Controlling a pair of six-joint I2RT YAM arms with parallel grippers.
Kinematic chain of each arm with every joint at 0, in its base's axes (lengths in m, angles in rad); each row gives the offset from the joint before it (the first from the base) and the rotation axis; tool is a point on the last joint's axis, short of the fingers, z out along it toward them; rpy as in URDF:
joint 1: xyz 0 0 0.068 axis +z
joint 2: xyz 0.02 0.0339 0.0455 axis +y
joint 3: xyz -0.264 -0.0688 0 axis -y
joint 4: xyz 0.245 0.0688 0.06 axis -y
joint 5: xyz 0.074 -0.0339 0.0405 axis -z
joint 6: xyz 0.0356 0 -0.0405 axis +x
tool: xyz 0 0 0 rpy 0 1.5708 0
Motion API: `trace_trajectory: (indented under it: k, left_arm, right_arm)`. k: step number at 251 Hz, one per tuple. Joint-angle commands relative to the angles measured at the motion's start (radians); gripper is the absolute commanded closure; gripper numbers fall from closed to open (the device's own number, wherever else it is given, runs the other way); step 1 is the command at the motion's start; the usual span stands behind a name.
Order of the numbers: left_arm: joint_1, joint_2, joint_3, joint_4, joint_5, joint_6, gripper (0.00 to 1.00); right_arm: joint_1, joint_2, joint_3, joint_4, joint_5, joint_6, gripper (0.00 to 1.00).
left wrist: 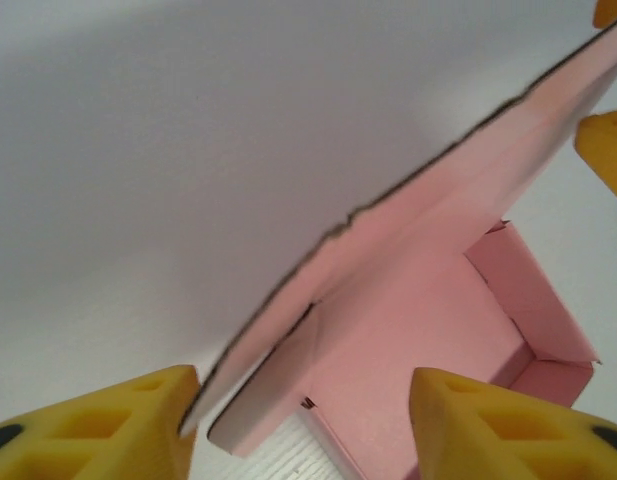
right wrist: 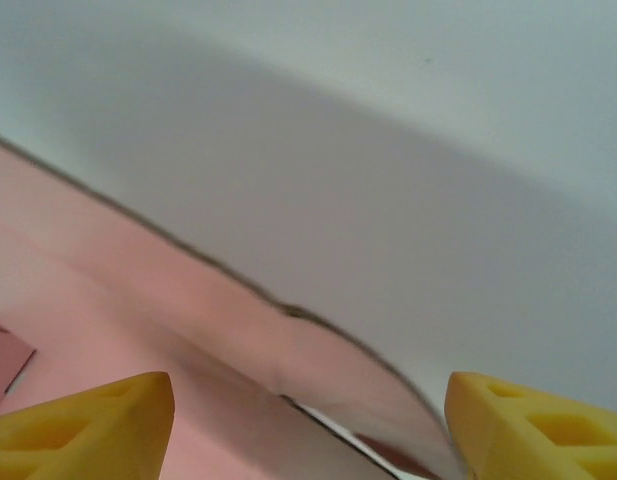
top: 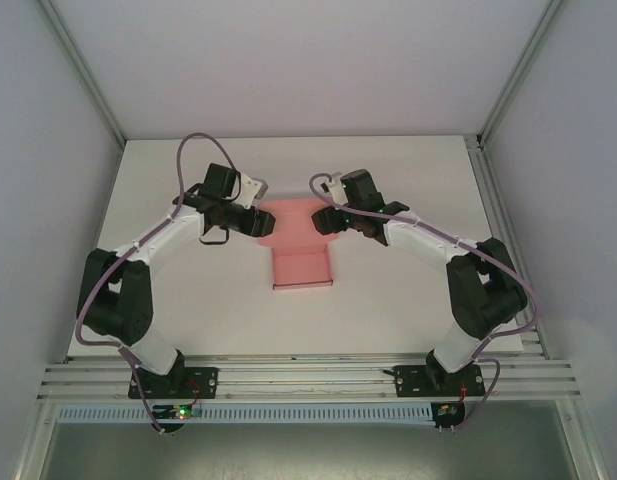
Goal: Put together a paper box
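The pink paper box (top: 301,262) lies at the middle of the table, its near part folded into a shallow tray and a wide flap (top: 291,215) at its far end. My left gripper (top: 260,223) stands at that flap's left end and my right gripper (top: 323,219) at its right end. In the left wrist view the left gripper (left wrist: 304,415) is open. The raised flap (left wrist: 428,200) runs between its yellow fingers (left wrist: 118,425), and its edge touches the left one. In the right wrist view the right gripper (right wrist: 310,415) is open, with the curved flap (right wrist: 318,365) between its fingers (right wrist: 533,430).
The white table (top: 178,300) is walled in by grey panels on the left, right and back. An aluminium rail (top: 308,378) runs along the near edge by the arm bases. The right gripper's yellow fingers (left wrist: 608,145) show at the top right of the left wrist view.
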Motion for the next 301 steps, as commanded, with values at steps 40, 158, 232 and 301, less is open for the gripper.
trace_trajectory:
  k: [40, 158, 232, 301]
  left_arm:
    - [-0.044, 0.035, 0.048, -0.090, -0.060, 0.013, 0.73]
    - [-0.199, 0.041, 0.173, -0.035, -0.412, -0.248, 0.97]
    - [-0.228, 0.051, 0.068, 0.196, -0.478, -0.414, 0.97]
    - [-0.230, 0.083, -0.011, 0.340, -0.431, -0.498, 0.96]
  right_arm:
    - [-0.021, 0.013, 0.030, -0.029, -0.110, -0.009, 0.52]
    - [0.147, -0.072, 0.020, 0.078, 0.348, 0.137, 0.92]
    - [0.237, -0.069, -0.134, 0.466, 0.470, 0.190, 0.90]
    - [0.300, -0.025, -0.207, 0.608, 0.553, 0.225, 0.86]
